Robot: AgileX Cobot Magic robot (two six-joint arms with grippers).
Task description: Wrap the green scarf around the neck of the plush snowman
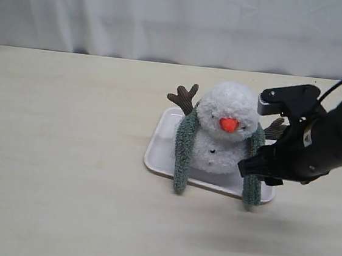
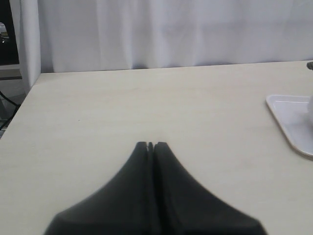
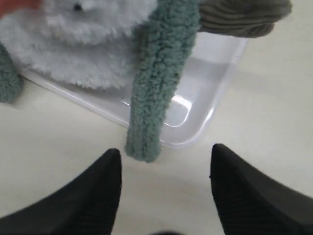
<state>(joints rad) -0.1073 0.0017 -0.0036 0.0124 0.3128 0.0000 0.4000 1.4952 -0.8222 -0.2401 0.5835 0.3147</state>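
The plush snowman (image 1: 227, 112) sits upright in a white tray (image 1: 159, 151), orange nose toward the camera. The green scarf (image 1: 185, 146) runs behind its neck, which is mostly covered by the fluff. Both ends hang down the front, one on each side of the body, reaching past the tray's front rim. My right gripper (image 1: 255, 168) stands open beside the right-hand scarf end. In the right wrist view that scarf end (image 3: 155, 93) hangs just ahead of the open right gripper (image 3: 165, 149), untouched. My left gripper (image 2: 150, 144) is shut and empty over bare table.
A brown twig arm (image 1: 183, 97) sticks out at the snowman's left, another (image 3: 244, 17) on the right near my right arm. The tray's corner (image 2: 288, 120) shows at the edge of the left wrist view. A white curtain closes off the table's far side.
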